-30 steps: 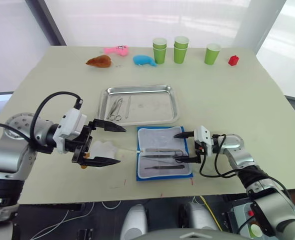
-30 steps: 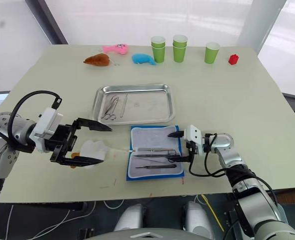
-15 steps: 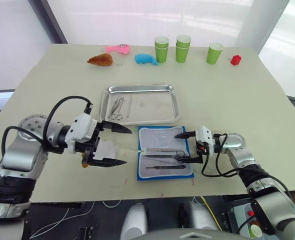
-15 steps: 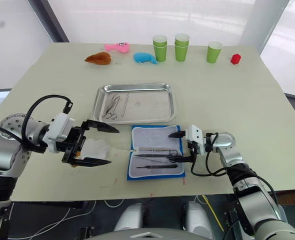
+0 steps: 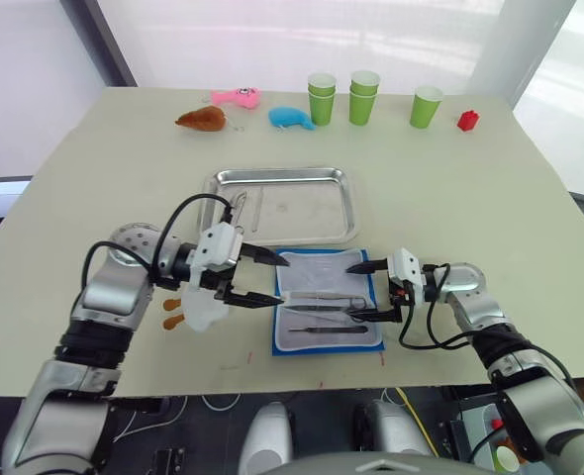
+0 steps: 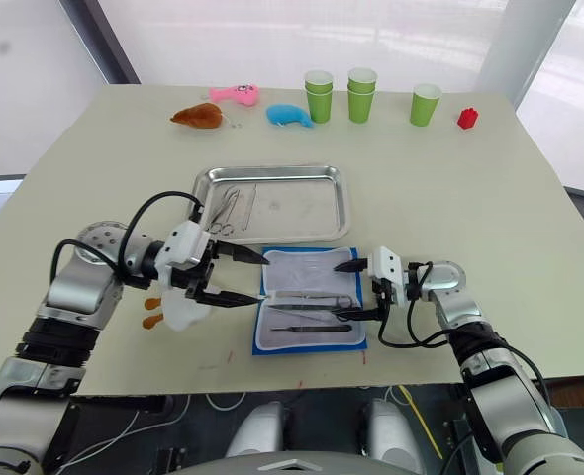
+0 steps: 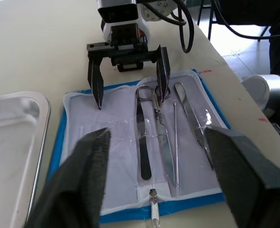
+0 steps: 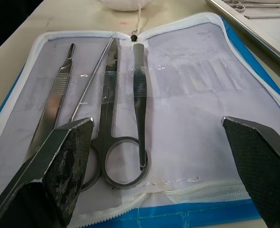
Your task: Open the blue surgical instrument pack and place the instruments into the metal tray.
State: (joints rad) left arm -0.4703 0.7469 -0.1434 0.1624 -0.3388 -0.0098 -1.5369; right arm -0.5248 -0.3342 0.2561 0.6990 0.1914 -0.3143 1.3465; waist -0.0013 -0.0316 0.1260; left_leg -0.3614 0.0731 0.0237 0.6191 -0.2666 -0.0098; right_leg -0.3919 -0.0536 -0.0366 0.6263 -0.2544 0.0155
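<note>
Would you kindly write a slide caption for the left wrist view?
Open right gripper poised over the unfolded blue fabric instrument pack, silver instruments lying on its pale lining.

- I think I am working in a robot test room or lab, not a real clinic.
- I see one large pale table (image 5: pixel 470 188) standing before bright white window panels.
- Along its far edge lie mixed practice props: green paper cups (image 5: pixel 362 96), plush toys (image 5: pixel 290 118) and a small red block (image 5: pixel 464 120).
- Loose cables (image 5: pixel 213 404) hang under the near edge.
</note>
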